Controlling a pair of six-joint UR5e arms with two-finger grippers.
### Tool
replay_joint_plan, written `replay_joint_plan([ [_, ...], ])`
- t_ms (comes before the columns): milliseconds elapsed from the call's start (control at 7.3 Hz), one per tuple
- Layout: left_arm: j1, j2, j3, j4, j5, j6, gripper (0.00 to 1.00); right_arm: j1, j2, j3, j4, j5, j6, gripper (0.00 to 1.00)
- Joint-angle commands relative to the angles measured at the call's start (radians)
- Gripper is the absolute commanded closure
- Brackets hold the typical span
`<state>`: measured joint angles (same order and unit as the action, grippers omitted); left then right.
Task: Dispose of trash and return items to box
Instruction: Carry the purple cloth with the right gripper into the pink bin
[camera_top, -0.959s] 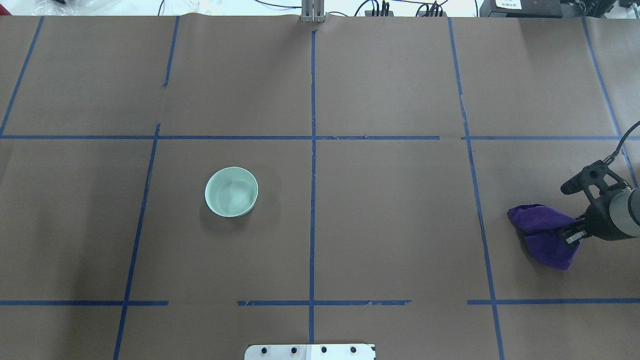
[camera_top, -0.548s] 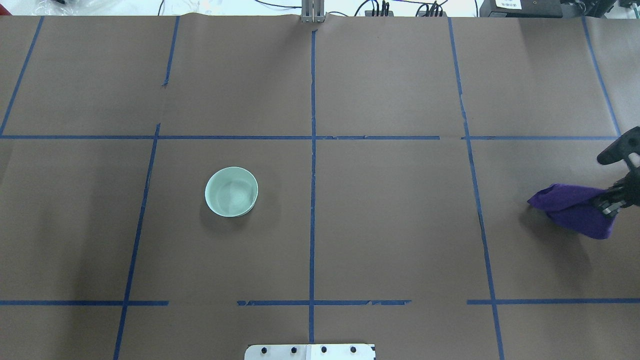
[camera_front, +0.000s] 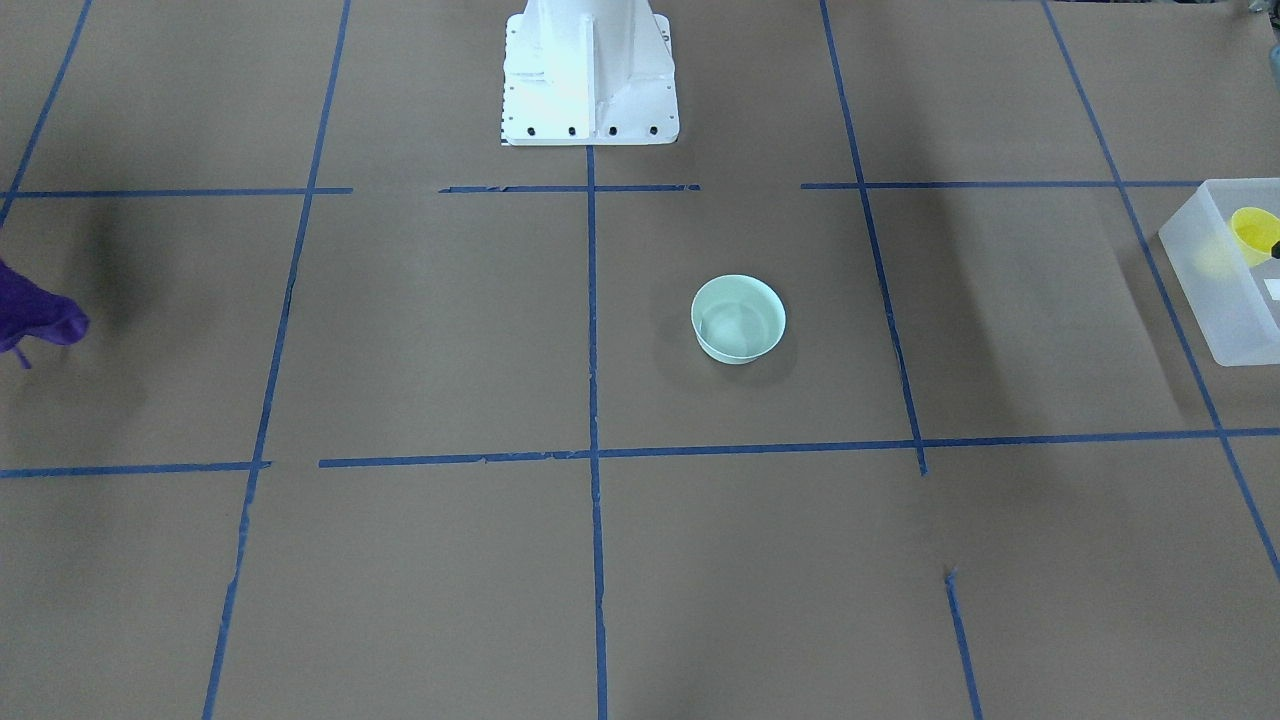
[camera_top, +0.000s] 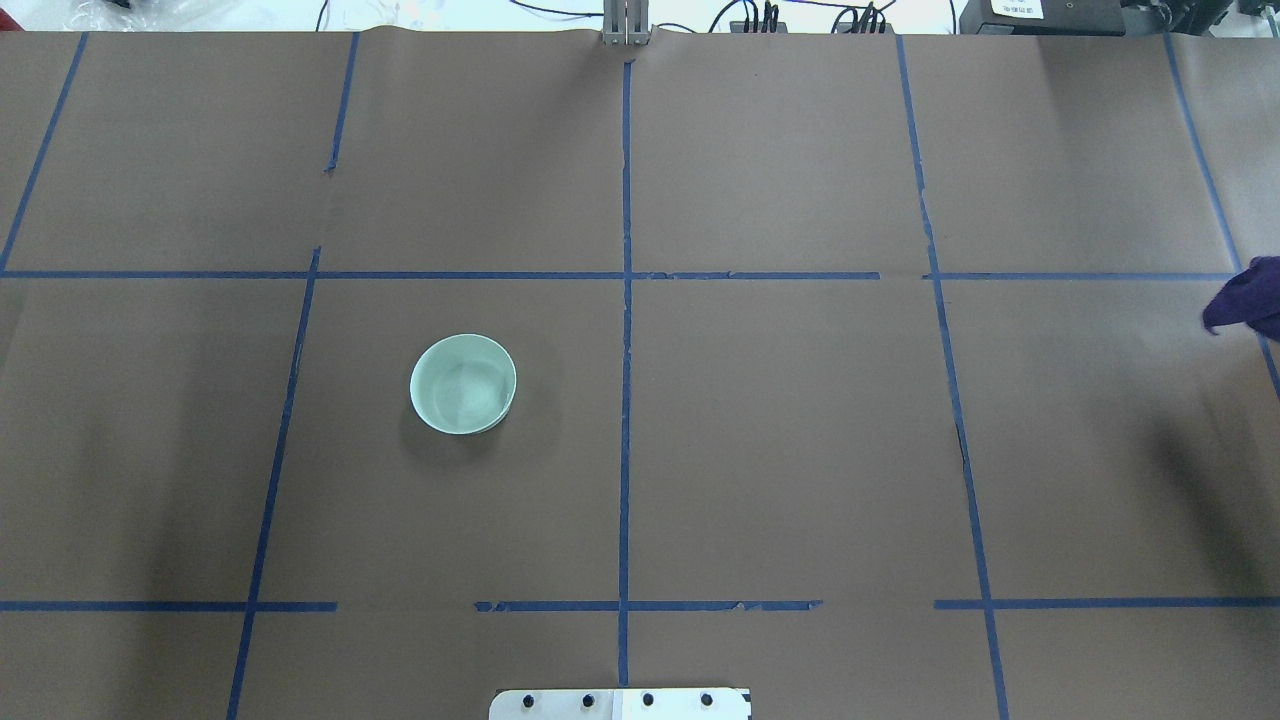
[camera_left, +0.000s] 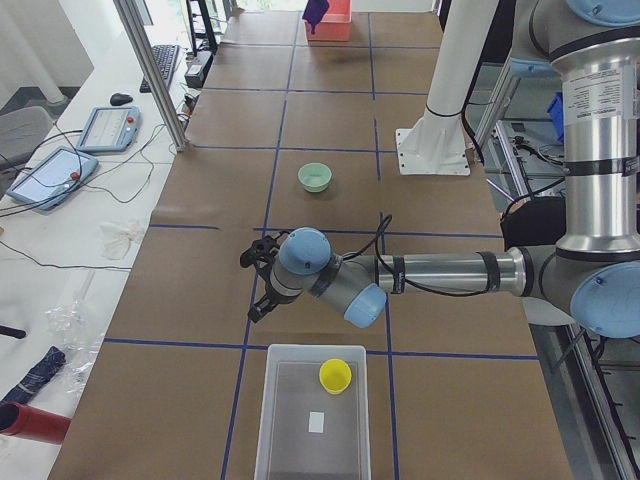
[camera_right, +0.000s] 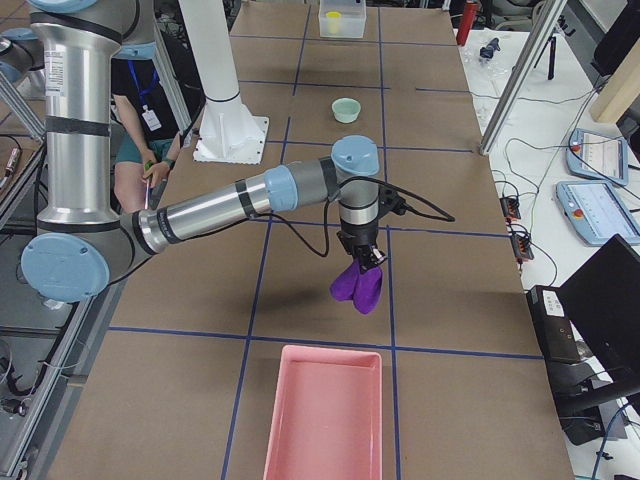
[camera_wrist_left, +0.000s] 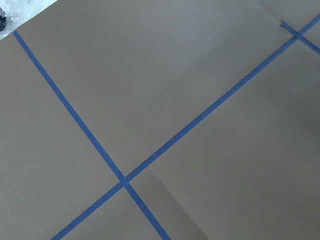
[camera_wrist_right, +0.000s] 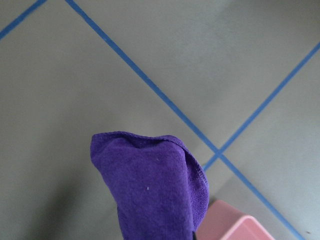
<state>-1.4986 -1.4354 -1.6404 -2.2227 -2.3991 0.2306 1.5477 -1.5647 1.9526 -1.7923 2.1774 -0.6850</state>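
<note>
The pale mint-green bowl (camera_top: 463, 383) stands upright on the table, left of centre; it also shows in the front view (camera_front: 738, 318). The yellow cup (camera_front: 1255, 232) lies inside the frosted box (camera_front: 1225, 300) at the table's left end, as the exterior left view also shows (camera_left: 335, 375). My left gripper (camera_left: 258, 300) hovers over bare table between the box and the bowl, and I cannot tell if it is open or shut. My right gripper (camera_right: 362, 258) is closed on the purple cloth. The purple cloth (camera_right: 358, 285) hangs under it above the table.
A pink tray (camera_right: 325, 415) sits at the table's right end, just beyond the hanging cloth; its corner shows in the right wrist view (camera_wrist_right: 230, 225). The white robot base (camera_front: 588, 75) stands at the table's near middle edge. Blue tape lines grid the brown paper.
The right gripper has carried the purple cloth to the right and up, out of the overhead view. Only a corner of the cloth shows there now. The bowl has not moved.
</note>
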Motion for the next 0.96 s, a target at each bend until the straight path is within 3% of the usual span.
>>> replay_joint_plan([
  [0,0.001,-0.014,-0.013,0.0,0.0,-0.06,0.0,0.193,0.097,-0.246,-0.078,0.001,-0.363,1.0],
  [137,0.001,-0.014,-0.034,0.0,0.002,-0.103,0.0,0.218,0.047,-0.359,0.035,0.001,-0.376,0.85],
  [274,0.004,-0.023,-0.041,0.005,0.002,-0.135,0.0,0.236,-0.041,-0.432,0.17,0.013,-0.357,0.01],
  [548,0.017,-0.092,-0.067,0.037,0.009,-0.294,0.0,0.236,-0.09,-0.426,0.211,0.181,-0.033,0.0],
  [685,0.071,-0.111,-0.096,0.04,0.011,-0.423,0.0,0.232,-0.089,-0.417,0.241,0.238,0.133,0.0],
  [822,0.157,-0.135,-0.17,0.069,0.081,-0.602,0.0,0.227,-0.089,-0.387,0.313,0.246,0.315,0.01],
])
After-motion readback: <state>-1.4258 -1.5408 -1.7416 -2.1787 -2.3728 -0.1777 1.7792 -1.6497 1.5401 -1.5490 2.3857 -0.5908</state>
